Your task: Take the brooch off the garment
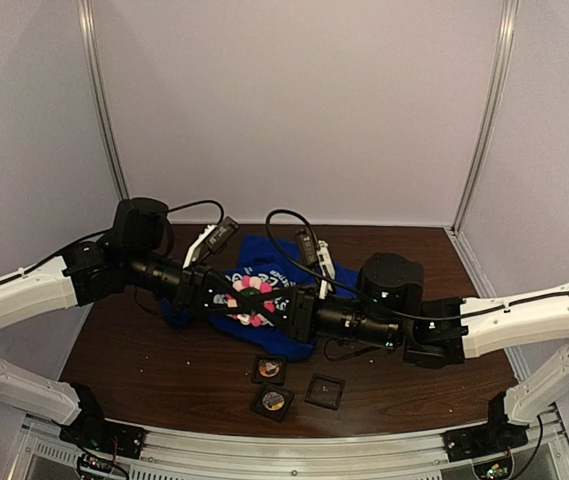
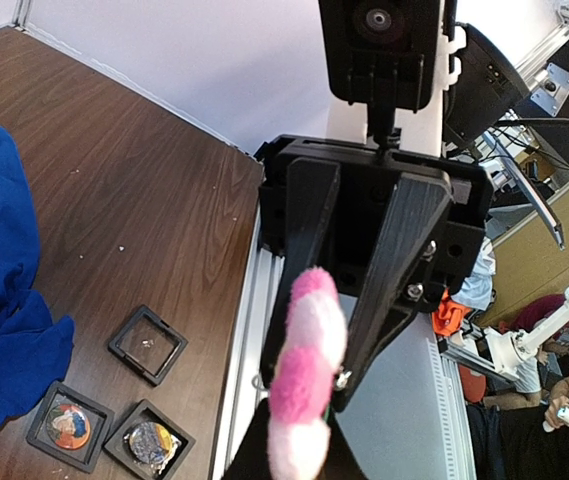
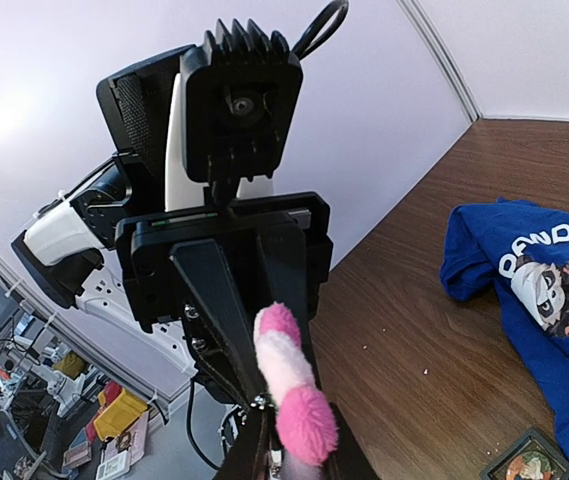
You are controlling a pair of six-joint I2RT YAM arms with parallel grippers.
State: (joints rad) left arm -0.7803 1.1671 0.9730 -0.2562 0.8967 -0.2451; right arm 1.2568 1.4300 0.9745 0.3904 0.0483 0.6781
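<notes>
A fluffy pink-and-white brooch hangs in the air between my two grippers, above the garment, a royal-blue T-shirt with white lettering that lies crumpled on the table. My left gripper comes in from the left and my right gripper from the right, and both are shut on the brooch. Seen edge-on in the left wrist view, the brooch is clear of the shirt. The right wrist view also shows the brooch apart from the shirt.
Three small black square boxes lie near the table's front edge: two hold badges and one is empty. An aluminium rail runs along the near edge. White walls enclose the dark wooden table.
</notes>
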